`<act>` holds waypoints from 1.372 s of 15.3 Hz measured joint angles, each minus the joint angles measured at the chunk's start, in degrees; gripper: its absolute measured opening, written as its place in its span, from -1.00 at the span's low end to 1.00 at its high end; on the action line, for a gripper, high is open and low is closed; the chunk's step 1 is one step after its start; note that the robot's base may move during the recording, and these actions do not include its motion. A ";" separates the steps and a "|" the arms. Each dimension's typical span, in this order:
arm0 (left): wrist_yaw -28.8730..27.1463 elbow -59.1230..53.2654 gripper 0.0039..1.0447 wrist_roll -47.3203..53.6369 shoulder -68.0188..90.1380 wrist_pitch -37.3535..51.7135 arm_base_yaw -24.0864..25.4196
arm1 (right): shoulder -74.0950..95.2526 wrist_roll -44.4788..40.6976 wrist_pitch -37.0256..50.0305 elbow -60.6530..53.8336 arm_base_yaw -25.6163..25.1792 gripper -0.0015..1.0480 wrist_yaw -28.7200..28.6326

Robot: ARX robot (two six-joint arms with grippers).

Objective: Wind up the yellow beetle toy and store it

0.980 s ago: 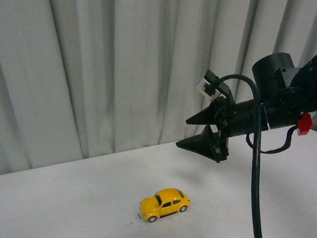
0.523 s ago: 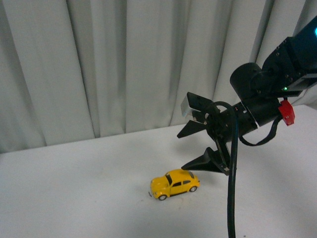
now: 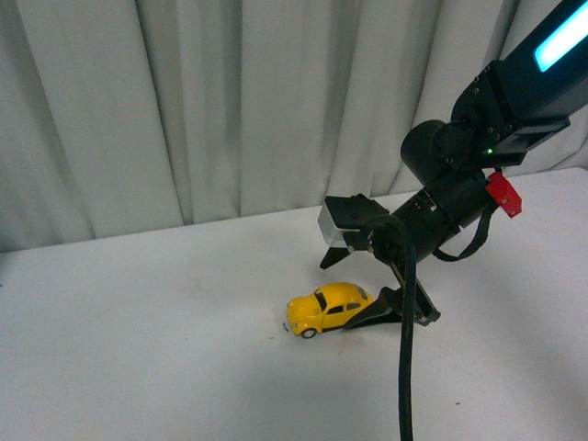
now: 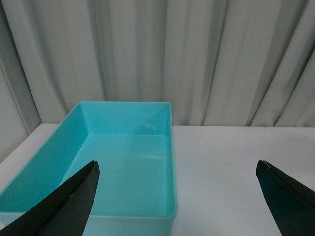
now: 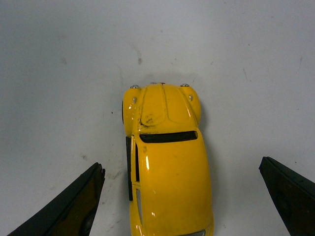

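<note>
Right arm: your right gripper [image 3: 333, 295] is down at the white table [image 3: 138, 367] with its fingers [image 3: 390, 308] spread wide. The yellow beetle toy [image 3: 329, 310] stands on its wheels in the gap between them.

- Right wrist view: the gripper [image 5: 180, 162] looks straight down on the toy [image 5: 167, 162]. The roof sits between the two dark fingers [image 5: 74, 206], with the hood pointing out past the fingertips.
- Bare table shows on both sides of the toy. Neither finger touches it, and nothing is held.
- The toy is off centre in the gap, nearer one finger than the other.
- Front view: the lower finger lies just beside the toy's rear flank. You cannot tell from this angle whether they touch. The upper finger is above and behind the roof, apart from it.
- A black cable [image 3: 404, 367] hangs from the wrist in front of the table.

Left arm: your left gripper [image 4: 177, 162] is also spread wide, with nothing between its fingers [image 4: 64, 206].

- Beyond the fingertips, closer to one finger than the other, stands a teal bin [image 4: 54, 157] on the white table.
- Pale curtain [image 4: 197, 59] hangs behind it.
</note>
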 joint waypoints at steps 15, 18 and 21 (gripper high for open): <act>-0.02 0.00 0.88 0.00 0.00 0.00 0.00 | 3.26 1.22 -4.48 3.48 2.58 -0.20 2.25; -0.02 0.00 0.88 0.00 0.00 -0.02 0.00 | 3.32 1.22 -3.85 2.80 1.66 -0.20 1.97; -0.02 0.00 0.88 0.00 0.00 0.00 0.00 | 3.23 0.17 -3.04 0.76 -2.03 -0.20 0.24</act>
